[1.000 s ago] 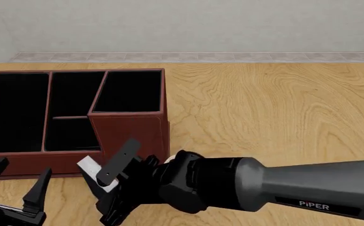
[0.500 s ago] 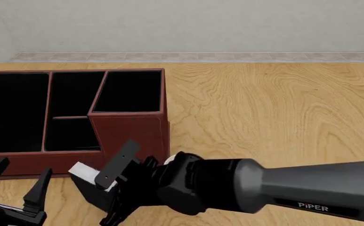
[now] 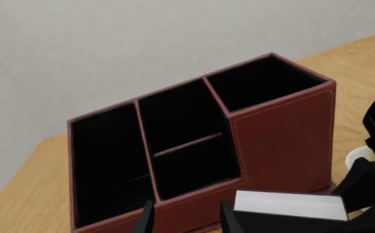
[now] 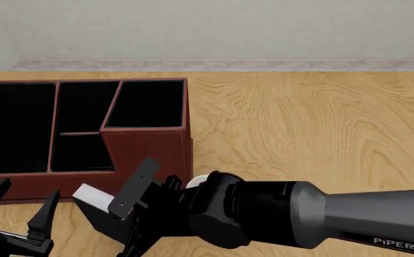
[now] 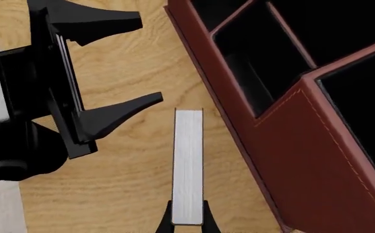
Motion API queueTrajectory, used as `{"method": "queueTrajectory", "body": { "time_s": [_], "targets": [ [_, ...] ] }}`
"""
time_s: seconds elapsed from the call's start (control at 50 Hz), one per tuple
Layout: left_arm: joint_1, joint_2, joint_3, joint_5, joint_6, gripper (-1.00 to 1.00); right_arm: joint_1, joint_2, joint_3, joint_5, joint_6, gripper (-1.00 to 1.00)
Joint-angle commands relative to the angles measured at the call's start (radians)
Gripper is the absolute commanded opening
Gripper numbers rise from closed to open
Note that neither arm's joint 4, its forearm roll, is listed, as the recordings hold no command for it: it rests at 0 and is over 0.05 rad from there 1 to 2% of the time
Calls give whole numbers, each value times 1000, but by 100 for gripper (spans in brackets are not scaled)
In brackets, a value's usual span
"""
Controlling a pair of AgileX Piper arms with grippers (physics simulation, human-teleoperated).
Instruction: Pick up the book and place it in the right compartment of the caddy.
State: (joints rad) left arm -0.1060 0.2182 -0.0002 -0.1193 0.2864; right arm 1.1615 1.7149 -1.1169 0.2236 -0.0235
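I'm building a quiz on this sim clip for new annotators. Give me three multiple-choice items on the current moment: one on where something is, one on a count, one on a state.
1. Where is the book?
A. Inside the right compartment
B. Near the caddy's near wall, outside it
C. On the far side of the table

2. How many sections does the caddy have?
A. Two
B. Four
C. Six

3. What is the right gripper doing?
A. Shut on the book
B. Open above the caddy
C. Holding nothing on the table

Answers:
1 B: the front view shows the book low by the reddish-brown wall, and the right compartment shows only black lining.
2 B: one long, two small, one tall.
3 A: in the right wrist view both fingers press the book's white page edge; the left gripper stands open beside it.
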Motion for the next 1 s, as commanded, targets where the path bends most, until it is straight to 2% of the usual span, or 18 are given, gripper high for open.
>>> {"method": "queueTrajectory", "body": {
  "time_s": [0.02, 0.72, 1.0],
  "targets": [
    [1, -4, 0, 5, -1, 100, 16, -44, -8, 15, 15, -100],
    [6, -5, 0, 5, -5, 100, -28, -228, 48, 78, -6, -100],
    [7, 0, 0, 0, -6, 100, -9, -320, 53, 146, -25, -100]
  ]
}}
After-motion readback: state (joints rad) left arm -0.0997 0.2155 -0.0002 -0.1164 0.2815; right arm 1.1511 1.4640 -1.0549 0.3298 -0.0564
